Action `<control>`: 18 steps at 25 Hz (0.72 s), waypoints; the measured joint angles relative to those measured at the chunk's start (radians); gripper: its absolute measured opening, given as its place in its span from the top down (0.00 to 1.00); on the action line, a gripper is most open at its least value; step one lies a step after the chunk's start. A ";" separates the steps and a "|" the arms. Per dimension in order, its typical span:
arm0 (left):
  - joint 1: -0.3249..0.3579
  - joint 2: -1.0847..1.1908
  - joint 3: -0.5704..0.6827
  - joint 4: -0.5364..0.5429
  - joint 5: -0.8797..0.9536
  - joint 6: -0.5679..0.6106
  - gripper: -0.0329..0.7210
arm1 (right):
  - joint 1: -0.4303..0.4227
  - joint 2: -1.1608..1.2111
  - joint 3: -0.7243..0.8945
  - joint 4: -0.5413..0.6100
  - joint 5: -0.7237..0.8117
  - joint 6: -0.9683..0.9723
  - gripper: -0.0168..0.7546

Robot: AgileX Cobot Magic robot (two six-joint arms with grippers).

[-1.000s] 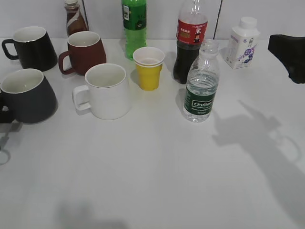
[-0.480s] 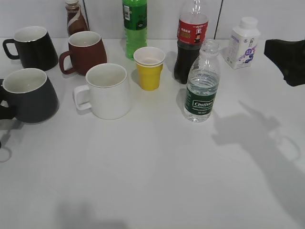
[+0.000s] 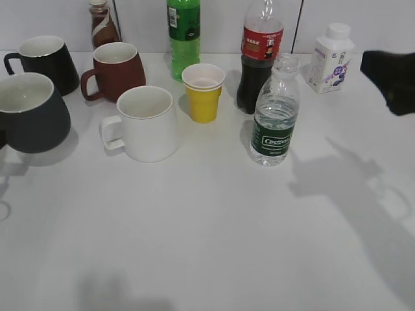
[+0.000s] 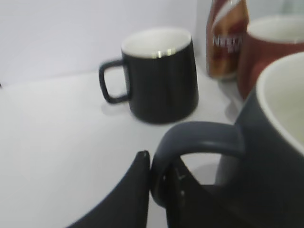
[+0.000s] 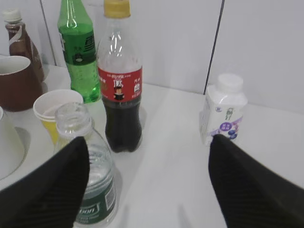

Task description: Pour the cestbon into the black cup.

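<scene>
The left claw (image 4: 159, 190), clamped on the black cup's (image 3: 29, 113) handle, has lifted it; right claw (image 5: 147, 183) gapes open.

Readable markings, positions referenced to the cestbon bottle (image 3: 275, 111):

- Cestbon bottle: dark green label, white script "Cestbon"; the small print beneath it is illegible. In the right wrist view only the tail of the word shows at the frame's lower edge.
- Cola bottle (image 3: 260, 53), just behind the cestbon bottle: red label with white characters and a small dark figure; too small to read.
- Green bottle (image 3: 183, 32), behind and left: dark label panel with pale print, unreadable.
- White carton (image 3: 331, 58), behind and right: purple graphics, text illegible.
- Brown bottle (image 4: 227, 38), far behind and left: pale letters "NESCA…", blurred.
</scene>
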 joint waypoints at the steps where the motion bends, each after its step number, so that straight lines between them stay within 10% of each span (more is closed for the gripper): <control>1: 0.000 -0.013 0.000 0.000 0.000 -0.002 0.89 | 0.000 0.000 0.016 -0.029 -0.006 0.043 0.22; 11: 0.000 -0.134 0.001 0.021 0.043 -0.014 0.89 | 0.000 0.086 0.142 -0.570 -0.201 0.493 0.22; 18: -0.001 -0.167 0.001 0.094 0.069 -0.042 0.89 | 0.001 0.470 0.126 -0.571 -0.505 0.433 0.21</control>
